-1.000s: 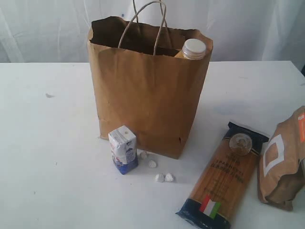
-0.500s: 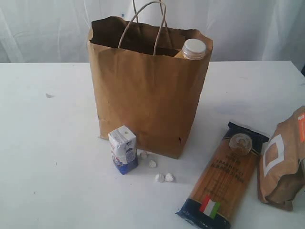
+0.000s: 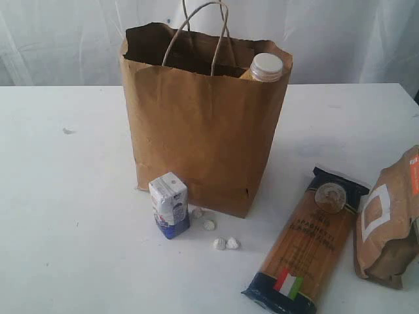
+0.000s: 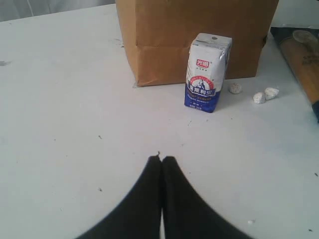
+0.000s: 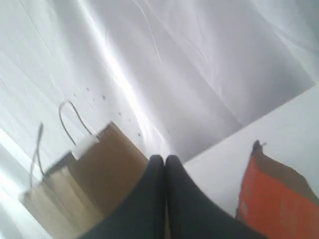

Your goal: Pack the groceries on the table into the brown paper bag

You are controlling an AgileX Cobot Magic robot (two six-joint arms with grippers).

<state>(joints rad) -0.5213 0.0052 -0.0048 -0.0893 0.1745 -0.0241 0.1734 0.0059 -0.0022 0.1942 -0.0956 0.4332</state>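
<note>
Moved: only the right gripper, since the earlier frames.
Centre: brown paper bag (image 3: 203,131), bottle (image 3: 266,67) inside.
In front: carton (image 3: 169,204), pebbles (image 3: 226,243) beside it.
Lower right: spaghetti pack (image 3: 308,245), pouch (image 3: 386,222).
Left gripper (image 4: 162,159), right gripper (image 5: 160,158): both closed tight, empty.

Four small white pebble-like bits (image 3: 209,224) lay scattered in a loose diagonal line, two of them a little apart and the other two touching side by side nearer the exterior camera. A wrinkled white fabric curtain (image 3: 340,33) hung across the whole background in soft vertical folds. A small grey smudge (image 3: 68,131) sat alone, well apart from the bits, off to the left.
</note>
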